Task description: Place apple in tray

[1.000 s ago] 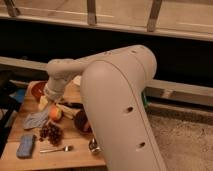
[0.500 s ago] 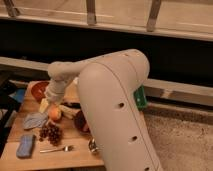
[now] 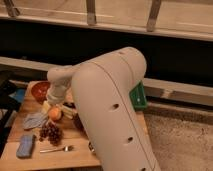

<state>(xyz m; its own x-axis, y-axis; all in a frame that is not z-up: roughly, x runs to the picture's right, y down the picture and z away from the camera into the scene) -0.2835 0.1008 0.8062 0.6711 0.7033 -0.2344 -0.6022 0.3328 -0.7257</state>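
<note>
The apple (image 3: 55, 114), orange-red with a yellowish side, sits on the wooden table (image 3: 75, 155) at the left. My gripper (image 3: 61, 104) hangs from the white wrist just above and to the right of the apple, open, with nothing held. The green tray (image 3: 138, 98) shows only as a corner behind the big white arm link (image 3: 112, 110), at the table's right end. The arm hides most of the tray.
An orange bowl (image 3: 39, 90) stands behind the apple. A grey cloth (image 3: 33, 120), dark red grapes (image 3: 51, 132), a blue sponge (image 3: 25, 146) and a spoon (image 3: 57, 149) lie in front. A dark bowl (image 3: 79, 122) peeks from under the arm.
The big arm link has shifted slightly to the left. The gripper has stayed over the apple, and the apple has not moved.
</note>
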